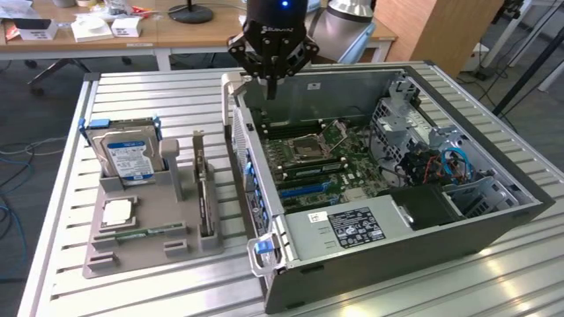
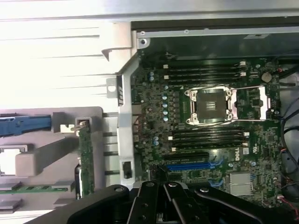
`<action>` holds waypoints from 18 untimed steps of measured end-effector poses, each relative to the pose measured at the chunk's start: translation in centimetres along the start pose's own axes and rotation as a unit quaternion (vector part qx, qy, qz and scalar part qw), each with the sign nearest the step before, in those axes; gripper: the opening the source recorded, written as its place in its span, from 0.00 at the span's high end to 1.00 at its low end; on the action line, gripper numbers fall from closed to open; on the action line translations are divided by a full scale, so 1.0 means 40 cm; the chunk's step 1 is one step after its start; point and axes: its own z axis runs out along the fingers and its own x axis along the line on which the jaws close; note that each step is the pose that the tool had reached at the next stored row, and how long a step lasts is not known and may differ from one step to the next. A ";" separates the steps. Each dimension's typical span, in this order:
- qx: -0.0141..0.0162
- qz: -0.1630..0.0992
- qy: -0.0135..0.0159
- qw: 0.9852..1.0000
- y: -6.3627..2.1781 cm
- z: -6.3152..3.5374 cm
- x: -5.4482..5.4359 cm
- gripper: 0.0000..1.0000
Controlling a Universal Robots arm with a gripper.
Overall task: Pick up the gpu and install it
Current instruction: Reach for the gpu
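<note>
Backing the slatted metal table [image 1: 150, 92] stands a wooden desk [image 1: 163, 34].

Workshop room behind a slatted metal worktop [image 1: 141, 92].
A wooden desk [image 1: 168, 34] is set at the back, with white boxes [image 1: 92, 28] and a black round base [image 1: 191, 13] on it. A wooden panel [image 1: 432, 26] is seen at the exterior view's right, and cables [image 1: 13, 155] are strewn on the grey floor [image 1: 35, 109].
</note>
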 end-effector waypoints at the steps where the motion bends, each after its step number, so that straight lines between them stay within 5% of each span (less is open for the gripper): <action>1: 0.000 0.000 0.000 1.000 -0.001 0.000 0.011 0.90; 18: 0.000 0.003 0.000 1.000 -0.014 0.003 0.169 0.90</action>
